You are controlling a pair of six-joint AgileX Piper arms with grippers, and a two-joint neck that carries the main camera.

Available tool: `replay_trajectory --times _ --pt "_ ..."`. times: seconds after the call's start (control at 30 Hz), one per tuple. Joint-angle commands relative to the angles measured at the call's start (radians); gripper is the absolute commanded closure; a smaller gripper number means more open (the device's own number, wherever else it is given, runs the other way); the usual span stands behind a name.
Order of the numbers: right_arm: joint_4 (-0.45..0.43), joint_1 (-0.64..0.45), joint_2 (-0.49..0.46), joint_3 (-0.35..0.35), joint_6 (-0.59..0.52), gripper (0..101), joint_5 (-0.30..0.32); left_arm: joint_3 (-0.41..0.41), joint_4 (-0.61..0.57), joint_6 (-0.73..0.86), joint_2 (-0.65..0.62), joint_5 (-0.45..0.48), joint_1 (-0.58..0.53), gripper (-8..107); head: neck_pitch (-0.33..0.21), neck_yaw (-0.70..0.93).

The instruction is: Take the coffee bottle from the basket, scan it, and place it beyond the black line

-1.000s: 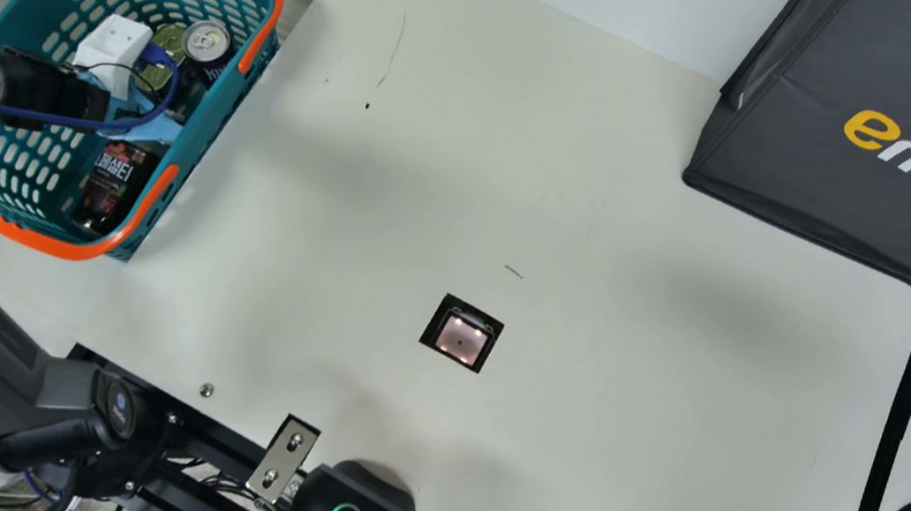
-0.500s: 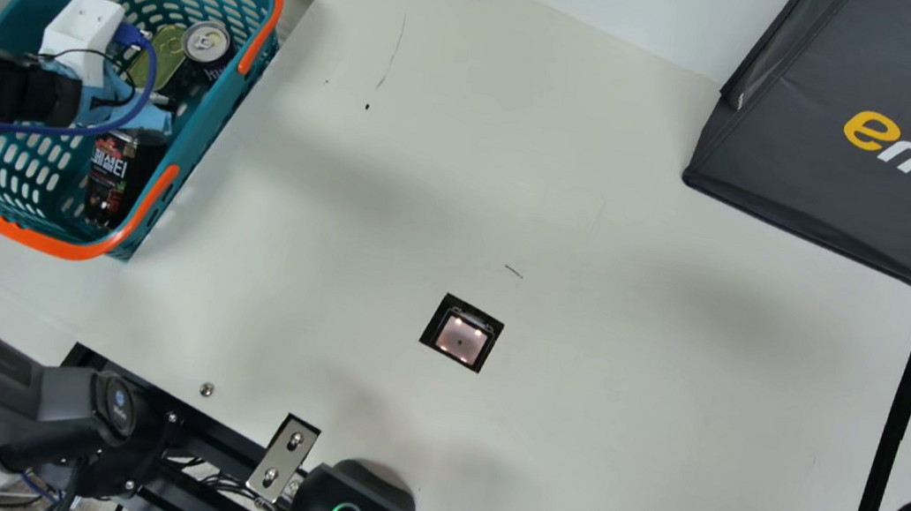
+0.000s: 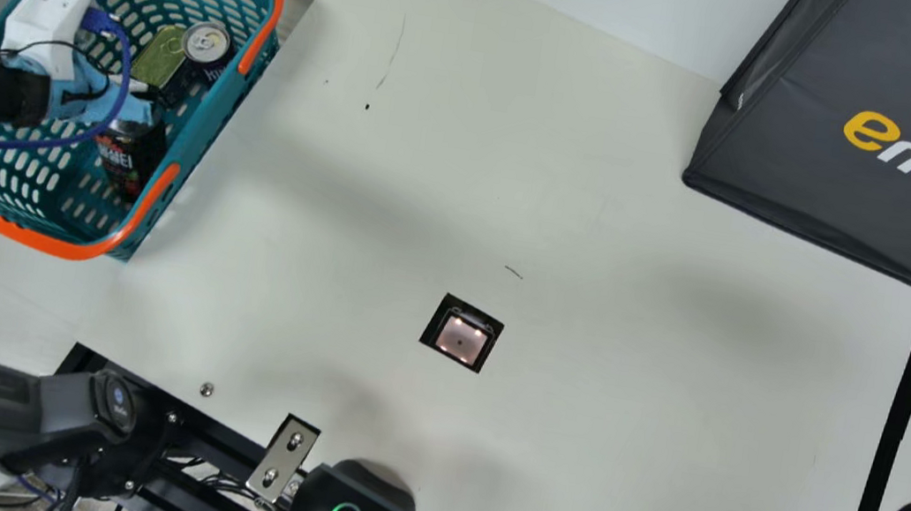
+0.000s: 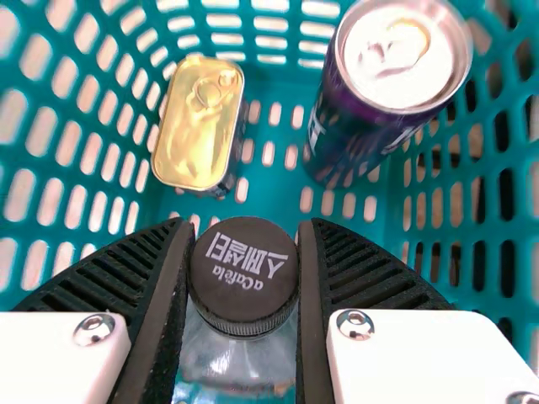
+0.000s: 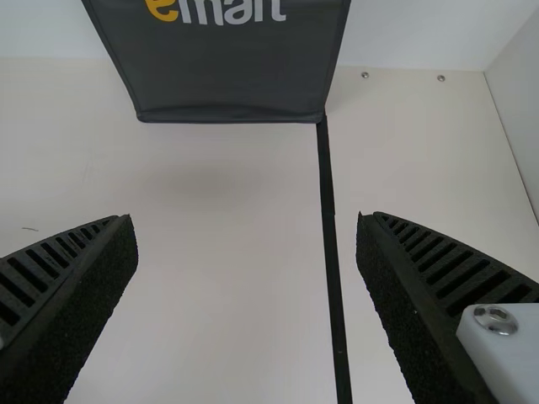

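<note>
Left gripper [image 4: 246, 231] pinching the coffee bottle [image 3: 130, 163] by its cap [image 4: 244, 273]! Lifted too low, it could clip the basket rim [image 3: 215, 115] and twist loose; right gripper [image 5: 246, 220] open.

the coffee bottle [image 3: 127, 160] is dark, with red and white print on its label, and it is inside the basket [image 3: 208, 145], near the wall on the scanner's side. its black cap [image 4: 242, 273], white lettering on top, is gripped from both sides. the basket is teal, slotted and orange-rimmed. the scanner [image 3: 461, 339], a small lit square, lies between it and the straight black line [image 3: 896, 416].
</note>
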Motion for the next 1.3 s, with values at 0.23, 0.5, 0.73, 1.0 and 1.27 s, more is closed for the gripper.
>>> replay_trajectory --times 0.23,0.5,0.73,1.0,1.27 --pt "0.000 0.000 0.000 0.000 0.000 10 0.000 -0.006 0.048 -0.072 -0.078 0.045 0.011 89 -0.026 0.002" --pt "0.000 0.000 0.000 0.000 0.000 10 0.000 -0.011 0.091 -0.132 -0.141 0.079 0.021 89 -0.026 0.002" --pt "0.000 0.000 0.000 0.000 0.000 10 0.001 -0.022 0.130 -0.192 -0.194 0.112 0.023 89 -0.026 0.002" --pt "0.000 0.000 0.000 0.000 0.000 10 0.001 -0.054 0.173 -0.259 -0.245 0.154 0.025 89 -0.026 0.002" --pt "0.000 0.000 0.000 0.000 0.000 10 0.001 -0.097 0.215 -0.316 -0.290 0.205 0.037 89 -0.026 0.002"
